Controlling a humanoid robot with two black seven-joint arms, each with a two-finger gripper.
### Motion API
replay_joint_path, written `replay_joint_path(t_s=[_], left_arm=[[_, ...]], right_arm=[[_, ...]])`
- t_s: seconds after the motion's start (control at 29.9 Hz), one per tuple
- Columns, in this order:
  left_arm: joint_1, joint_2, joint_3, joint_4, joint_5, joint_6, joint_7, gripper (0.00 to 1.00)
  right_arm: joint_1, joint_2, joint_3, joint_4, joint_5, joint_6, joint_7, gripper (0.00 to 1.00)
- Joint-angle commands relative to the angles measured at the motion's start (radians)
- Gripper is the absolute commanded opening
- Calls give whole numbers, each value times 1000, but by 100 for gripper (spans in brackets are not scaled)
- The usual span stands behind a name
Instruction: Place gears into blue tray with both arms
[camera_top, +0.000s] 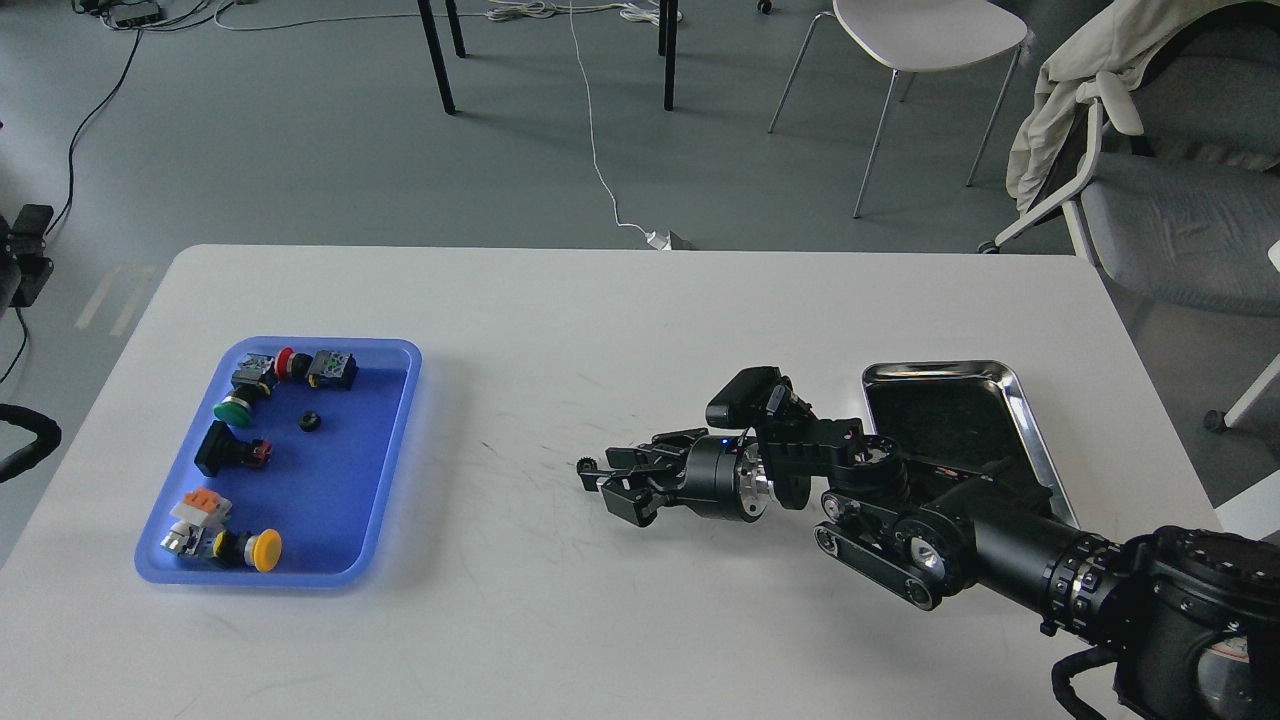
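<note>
The blue tray lies at the table's left. One gear, a small black ring, rests on its floor among several coloured push-button switches. My right arm reaches in from the lower right, and its gripper hovers low over the table's middle, pointing left toward the tray. A tiny black toothed piece, apparently a second gear, shows at the upper fingertip. I cannot tell whether it is held or lying on the table. Of my left arm only a black cable loop and a black part above it show at the left edge.
A shiny steel tray with a dark inside lies at the right, partly behind my right forearm. Bare white table stretches between the two trays. Chairs and cables stand on the floor beyond the far edge.
</note>
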Motion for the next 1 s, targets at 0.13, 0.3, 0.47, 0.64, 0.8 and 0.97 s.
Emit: replay_joint_path(t_s=[0.13,0.3,0.47,0.64,0.8,0.97], left_arm=[[2,7,12,0,3,0,0,98],[0,15,15,0,14,-8,0,98],[0,41,41,-9,40,-52,0,98],[-1,112,40,-92,147,-146,0,98],[-11,154,43,-225,172,-129,0,98],[-24,210,40,-356,282,-35,0,98]], right_arm=[[15,0,135,-2,151,2,0,75],[20,0,235,0,305,2,0,83],[47,0,301,0,496,6,0,86],[67,-60,335,-3,725,6,0,90],[81,-130,335,-64,917,6,0,90],[80,-199,333,-89,1047,-1,0,90]])
